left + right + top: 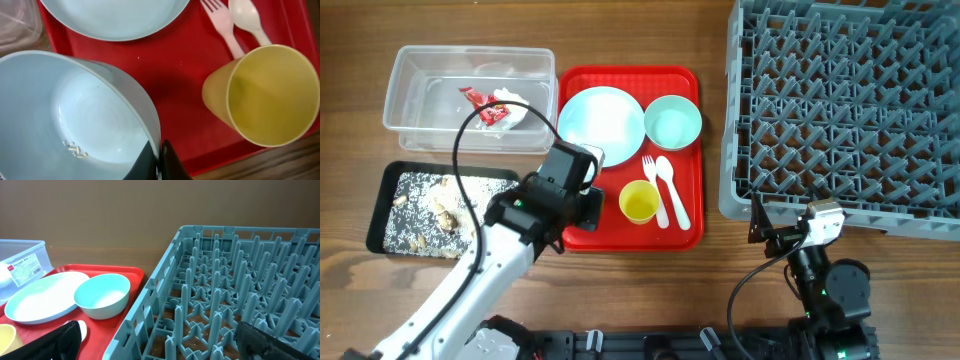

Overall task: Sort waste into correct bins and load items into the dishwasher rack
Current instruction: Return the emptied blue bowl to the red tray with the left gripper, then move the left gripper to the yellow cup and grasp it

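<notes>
We see a wooden table [620, 30] filling the overhead view, mid-brown, its long grain running left to right with a few darker streaks. The light is soft and even, throwing only faint shadows close under whatever stands on the wood. In the right wrist view a plain brown surface [100, 210] lies behind everything; we cannot tell whether it is a wall or more of the table.
</notes>
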Tool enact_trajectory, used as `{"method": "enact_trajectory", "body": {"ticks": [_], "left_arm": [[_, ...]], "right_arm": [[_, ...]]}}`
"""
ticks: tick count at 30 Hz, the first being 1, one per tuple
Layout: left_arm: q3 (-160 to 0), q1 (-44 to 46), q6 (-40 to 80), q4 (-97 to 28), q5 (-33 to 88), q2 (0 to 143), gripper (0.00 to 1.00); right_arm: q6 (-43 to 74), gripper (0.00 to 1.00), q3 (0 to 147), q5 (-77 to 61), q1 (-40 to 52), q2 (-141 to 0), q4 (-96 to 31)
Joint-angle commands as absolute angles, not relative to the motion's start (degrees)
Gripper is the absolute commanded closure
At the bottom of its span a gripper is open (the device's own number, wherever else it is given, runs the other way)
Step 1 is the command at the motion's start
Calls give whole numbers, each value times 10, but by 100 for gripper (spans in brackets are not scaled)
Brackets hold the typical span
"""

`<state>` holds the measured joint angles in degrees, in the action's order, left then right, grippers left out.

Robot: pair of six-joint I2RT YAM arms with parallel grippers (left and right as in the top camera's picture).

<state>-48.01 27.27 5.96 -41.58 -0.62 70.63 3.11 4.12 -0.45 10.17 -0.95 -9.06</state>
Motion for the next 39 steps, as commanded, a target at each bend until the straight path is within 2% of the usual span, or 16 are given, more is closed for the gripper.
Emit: {"method": "enact_trajectory", "body": {"ticks": [1, 21, 22, 24, 25, 27, 39], "left_arm": [[-488, 275, 69, -410, 19, 735, 96], [-488, 275, 65, -370, 96, 814, 96], [-488, 276, 65, -370, 96, 815, 87], [-488, 275, 65, -368, 96, 819, 51], [-488, 275, 65, -368, 96, 821, 42], [-488, 275, 65, -367, 96, 821, 29], [-515, 274, 65, -367, 115, 770, 35]], "right_arm": [[26, 0, 40, -14, 99, -6, -88], [26, 0, 40, -14, 99, -6, -88], [26, 0, 40, -14, 99, -6, -88], [26, 0, 40, -14, 99, -6, -88], [26, 0, 40, -14, 99, -6, -88], [26, 0, 40, -14, 99, -6, -88], [26, 0, 40, -14, 99, -6, -88]]}}
